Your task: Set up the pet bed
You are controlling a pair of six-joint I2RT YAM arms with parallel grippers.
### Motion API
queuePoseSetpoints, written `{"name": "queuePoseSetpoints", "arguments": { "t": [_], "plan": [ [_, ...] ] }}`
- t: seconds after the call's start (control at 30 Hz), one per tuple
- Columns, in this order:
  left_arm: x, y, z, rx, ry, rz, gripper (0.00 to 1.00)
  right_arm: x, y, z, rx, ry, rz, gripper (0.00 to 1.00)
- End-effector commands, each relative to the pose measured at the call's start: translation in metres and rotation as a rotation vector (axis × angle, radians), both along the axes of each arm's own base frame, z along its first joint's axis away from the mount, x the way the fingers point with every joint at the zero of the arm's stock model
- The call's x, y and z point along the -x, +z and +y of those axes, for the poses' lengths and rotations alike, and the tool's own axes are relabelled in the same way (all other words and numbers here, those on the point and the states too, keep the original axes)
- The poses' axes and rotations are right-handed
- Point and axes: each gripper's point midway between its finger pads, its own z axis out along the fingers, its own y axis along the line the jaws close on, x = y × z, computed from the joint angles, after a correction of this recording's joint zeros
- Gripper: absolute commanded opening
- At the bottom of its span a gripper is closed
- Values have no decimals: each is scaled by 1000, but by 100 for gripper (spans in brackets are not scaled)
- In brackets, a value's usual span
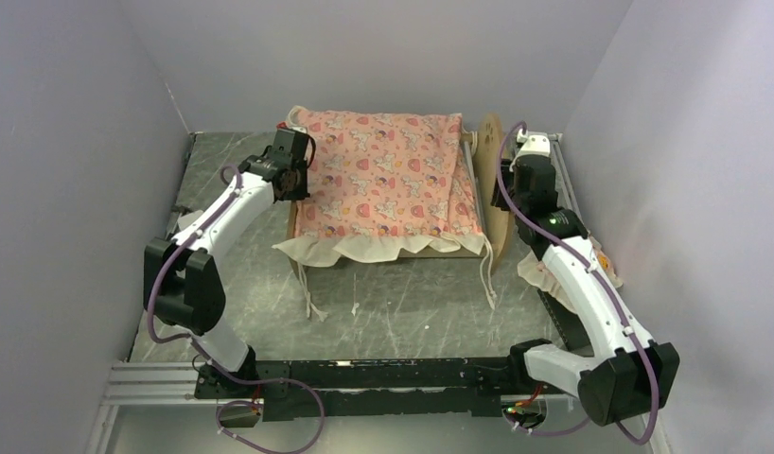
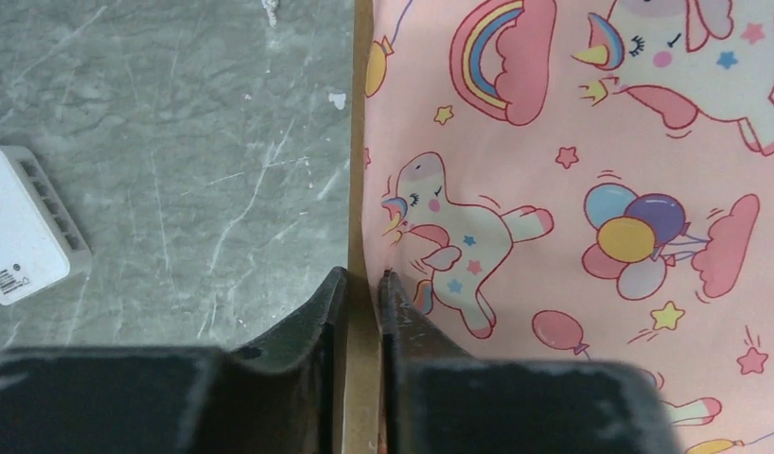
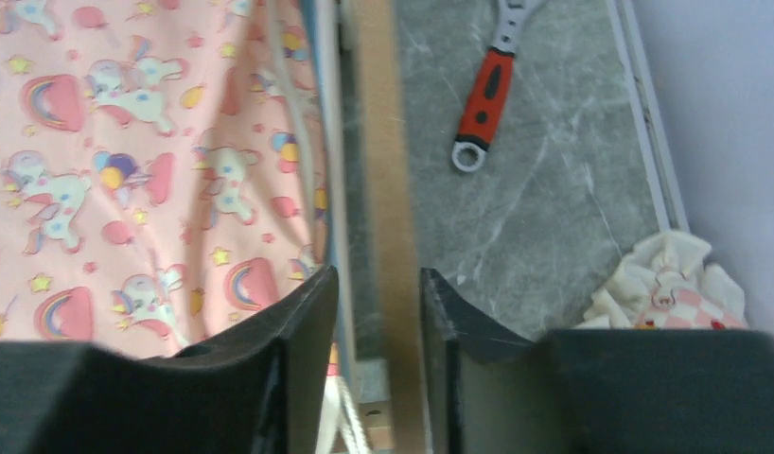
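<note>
Looking down from the top camera: pet bed [image 1: 493,184] sits mid-table toward the back wall, long axis running left to right, pink mattress [image 1: 383,170] laid over it. Left gripper [image 1: 301,180] is at the left end and right gripper [image 1: 504,197] at the rounded headboard end, so each arm is nearest its own end.

Left wrist: fingers narrow, pinching the thin wooden footboard [image 2: 358,142] edge-on. Mattress just beside it on the right; white box [image 2: 19,222] off left.

Right wrist: jaws part-way apart, straddling the headboard [image 3: 378,142]; whether they bite it, cannot tell. Wrench [image 3: 483,95] and frilled pillow [image 3: 667,284] lie beyond.

Judgement: any shift needs both ends moved together.
</note>
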Motion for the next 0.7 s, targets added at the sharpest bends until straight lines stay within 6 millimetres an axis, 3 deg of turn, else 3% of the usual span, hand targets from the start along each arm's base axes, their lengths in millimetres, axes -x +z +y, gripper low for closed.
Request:
{"name": "queuePoseSetpoints", "arguments": {
  "t": [0.0,0.1,0.2,0.3,0.43,0.57,0.67],
  "plan": [
    [-13,69,-38,155,-109,-167,29,-1,51,24,-94,100,-61,53],
    [13,90,-33,178,-117,-168,55,22,62,34,-129,171,-31,65],
    [45,97,-25,199,-107,-121,65,47,61,44,-154,257,14,70],
    [80,93,-18,227,-92,-58,69,73,55,61,-182,379,55,70],
    [126,74,-4,242,-51,23,72,95,28,78,-194,486,147,70],
    [152,49,1,260,-25,86,72,98,-1,88,-159,510,219,68],
    [156,35,-5,297,-18,108,72,91,-20,92,-113,501,257,67]
  ]
}}
